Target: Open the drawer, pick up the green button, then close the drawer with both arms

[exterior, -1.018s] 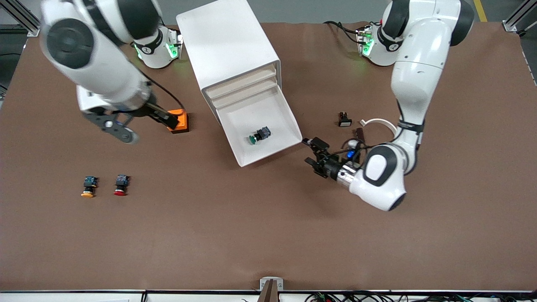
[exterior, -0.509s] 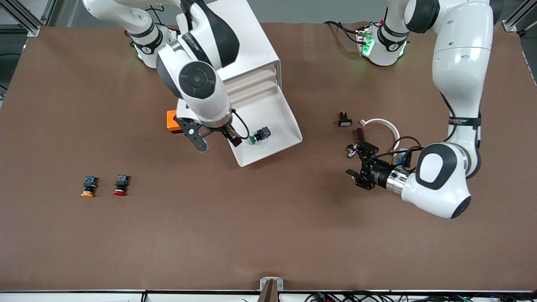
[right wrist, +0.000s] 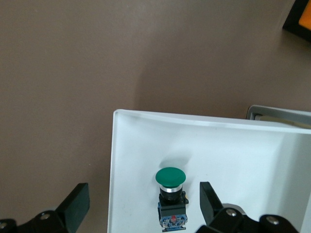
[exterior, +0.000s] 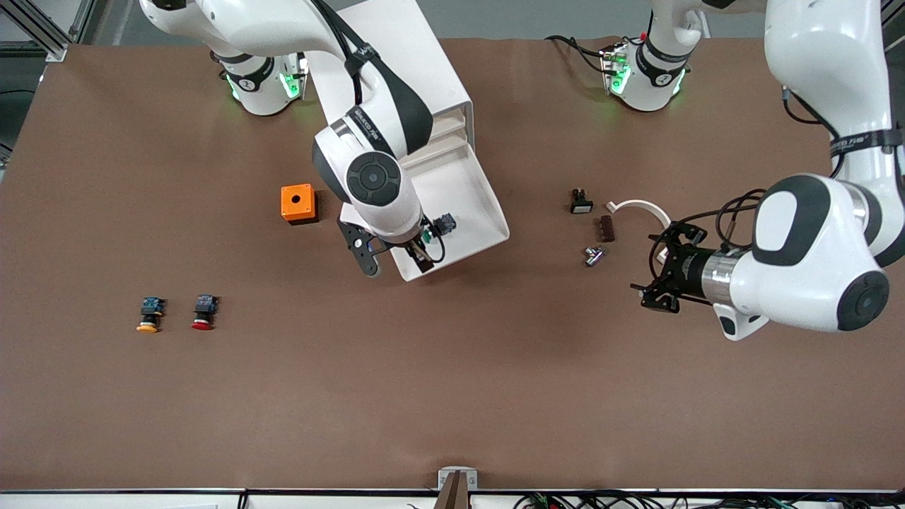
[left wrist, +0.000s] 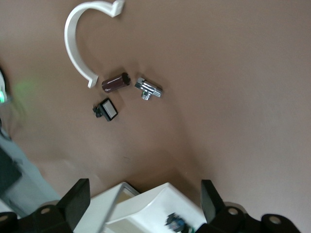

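Note:
The white cabinet's lowest drawer (exterior: 463,187) stands pulled open. The green-capped button (exterior: 440,225) lies on its side in it, partly hidden by the right arm. In the right wrist view the button (right wrist: 170,198) lies on the drawer floor (right wrist: 233,160), near the front wall. My right gripper (exterior: 396,258) hangs open over the drawer's front edge, its fingers (right wrist: 210,198) either side of the button and above it, holding nothing. My left gripper (exterior: 657,268) is open and empty over bare table toward the left arm's end. Its wrist view shows the drawer (left wrist: 160,201) at a distance.
An orange box (exterior: 298,203) sits beside the cabinet. Yellow-capped (exterior: 148,314) and red-capped (exterior: 203,312) buttons lie toward the right arm's end. A black switch (exterior: 580,201), white curved clamp (exterior: 640,206), brown piece (exterior: 606,227) and chrome fitting (exterior: 594,254) lie near the left gripper.
The right arm has swung from over the orange box to over the open drawer's front. The left gripper has drawn away from the drawer toward the left arm's end.

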You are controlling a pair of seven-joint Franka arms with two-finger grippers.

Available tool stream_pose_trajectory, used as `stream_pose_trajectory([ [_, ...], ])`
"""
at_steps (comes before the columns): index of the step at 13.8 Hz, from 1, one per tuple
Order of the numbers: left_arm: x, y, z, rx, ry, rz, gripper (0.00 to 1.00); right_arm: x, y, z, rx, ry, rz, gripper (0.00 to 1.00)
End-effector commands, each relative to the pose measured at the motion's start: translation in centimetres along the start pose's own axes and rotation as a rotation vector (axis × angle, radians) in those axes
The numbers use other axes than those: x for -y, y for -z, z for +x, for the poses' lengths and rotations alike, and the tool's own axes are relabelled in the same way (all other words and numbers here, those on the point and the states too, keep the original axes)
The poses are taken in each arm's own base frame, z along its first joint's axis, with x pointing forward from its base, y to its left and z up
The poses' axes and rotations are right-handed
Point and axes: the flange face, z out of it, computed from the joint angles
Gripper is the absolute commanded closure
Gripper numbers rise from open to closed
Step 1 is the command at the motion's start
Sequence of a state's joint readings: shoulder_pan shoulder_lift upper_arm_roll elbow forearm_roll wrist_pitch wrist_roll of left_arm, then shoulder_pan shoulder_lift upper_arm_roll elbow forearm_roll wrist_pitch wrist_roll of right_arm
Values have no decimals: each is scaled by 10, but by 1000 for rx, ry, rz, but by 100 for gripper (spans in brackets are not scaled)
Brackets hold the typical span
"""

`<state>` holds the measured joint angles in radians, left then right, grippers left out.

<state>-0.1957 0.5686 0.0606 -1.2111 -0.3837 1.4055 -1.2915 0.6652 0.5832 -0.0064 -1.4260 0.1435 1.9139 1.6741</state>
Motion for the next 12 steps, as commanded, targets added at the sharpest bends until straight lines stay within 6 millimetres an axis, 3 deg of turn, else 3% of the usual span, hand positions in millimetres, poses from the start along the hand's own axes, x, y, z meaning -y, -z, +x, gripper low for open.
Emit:
stream_pose_trajectory([
  [1,6,0,4,-26,-186,10,0,0,-11,-21,36,-25,-21,0],
  [3,4,-5,5,-111,-295,42,0,-1,-30,-31,29,-10,-52,0],
  [4,-6,-17,-12,-135,-333,36,0,-2,-35,-37,26,-2,-59,0],
  [7,-24,-82,-7,-135,-340,23,0,-5,-57,-52,14,20,-85,0],
  [9,-26,-123,-3,-140,-343,13,0,-7,-62,-61,10,35,-90,0],
  [12,-26,-171,-14,-154,-372,-14,0,-8,-80,-68,-2,51,-110,0],
])
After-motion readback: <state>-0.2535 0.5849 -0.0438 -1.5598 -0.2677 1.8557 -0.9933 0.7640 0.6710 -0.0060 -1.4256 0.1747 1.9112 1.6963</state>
